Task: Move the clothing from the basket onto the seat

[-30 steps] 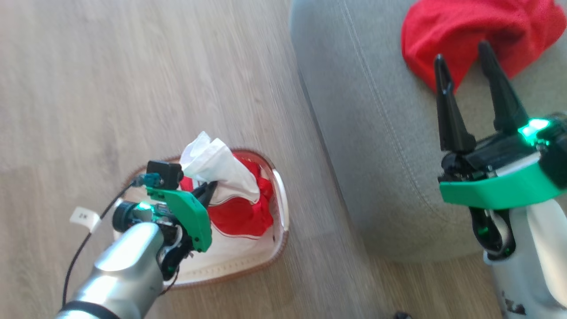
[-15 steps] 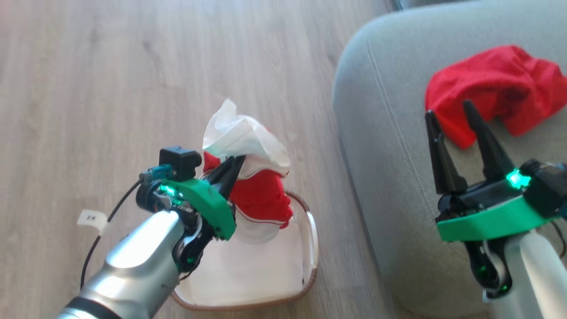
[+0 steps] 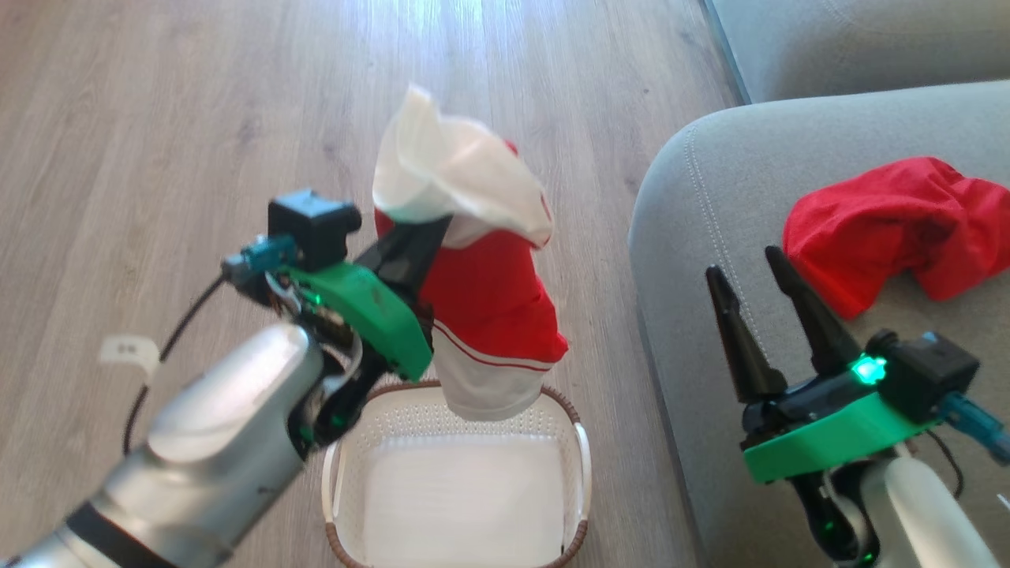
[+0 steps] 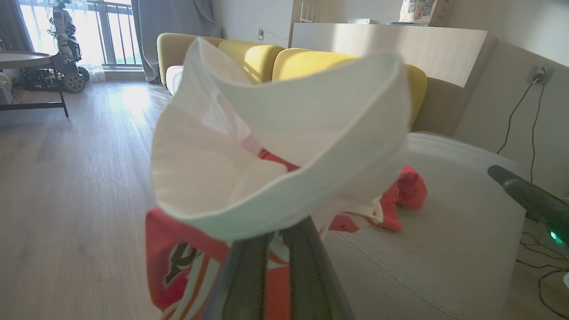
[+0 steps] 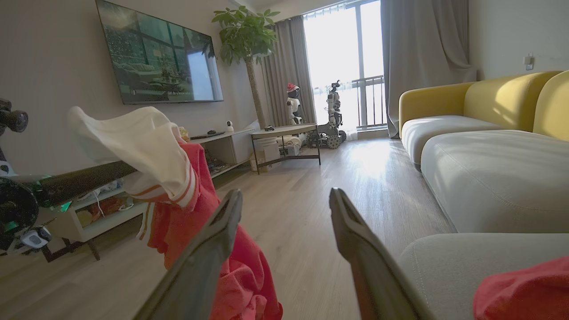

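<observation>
Above the basket (image 3: 371,418), the left gripper (image 3: 422,237) is clamped on the red-and-white garment (image 3: 489,315), holding it up for carrying. Right of the basket, the seat (image 3: 710,221) already bears the plain red garment (image 3: 892,213); the right gripper (image 3: 744,264) hovers there, fingers apart, empty.

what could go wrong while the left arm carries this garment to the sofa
The left gripper pinches one fold of the red and white garment; the rest hangs free and could slip out. Its hem hangs near the basket rim and might snag. The open right gripper stands over the seat edge, maybe in the path.
</observation>
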Motion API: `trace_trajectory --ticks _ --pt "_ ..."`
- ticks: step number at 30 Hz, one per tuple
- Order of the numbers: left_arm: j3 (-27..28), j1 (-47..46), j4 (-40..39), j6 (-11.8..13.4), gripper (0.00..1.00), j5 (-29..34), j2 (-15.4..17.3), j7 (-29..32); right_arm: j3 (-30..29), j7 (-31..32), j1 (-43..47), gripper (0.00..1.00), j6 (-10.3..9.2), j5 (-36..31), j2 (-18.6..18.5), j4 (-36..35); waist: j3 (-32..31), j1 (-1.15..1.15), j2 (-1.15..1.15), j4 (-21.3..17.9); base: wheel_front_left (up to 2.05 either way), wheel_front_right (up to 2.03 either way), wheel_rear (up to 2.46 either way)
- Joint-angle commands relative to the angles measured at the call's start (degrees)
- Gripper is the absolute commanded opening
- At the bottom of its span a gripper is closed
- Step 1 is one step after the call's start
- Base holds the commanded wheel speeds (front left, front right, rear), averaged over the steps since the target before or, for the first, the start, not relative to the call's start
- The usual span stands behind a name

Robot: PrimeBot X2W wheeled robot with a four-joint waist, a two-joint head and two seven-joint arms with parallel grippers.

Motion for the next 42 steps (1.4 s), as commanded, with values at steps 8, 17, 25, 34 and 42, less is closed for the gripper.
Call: trace_trajectory --ticks 8,17,25,34,42 --pt "3.47 -8.34 -8.91 3.22 0.00 2.51 3.72 3.61 5.04 -0.09 -1.36 1.00 -0.01 0.99 -0.27 0.06 -0.29 0.01 0.00 0.14 0.00 0.00 0.00" --pt "2.70 -8.66 -11.63 4.36 0.00 3.15 3.45 4.41 9.38 2.15 -3.34 1.00 -0.01 3.09 -0.06 3.79 0.27 0.01 0.00 -0.26 0.00 0.00 0.00" --pt "1.48 -8.79 -12.76 3.91 0.00 3.00 2.22 4.93 14.93 3.49 -10.28 1.00 -0.01 3.92 0.00 10.30 0.49 0.01 0.00 1.04 0.00 0.00 0.00" --pt "-0.54 -9.22 -12.97 3.31 0.00 3.40 0.23 5.59 20.32 5.39 -18.48 1.00 -0.01 5.50 0.89 20.93 0.14 0.01 0.00 4.03 0.00 0.00 0.00" --pt "-2.19 -9.96 -12.83 2.44 0.00 3.32 -2.14 6.12 27.83 5.30 -24.60 1.00 -0.01 11.85 0.68 28.97 -0.19 0.01 0.00 7.22 0.00 0.00 0.00"
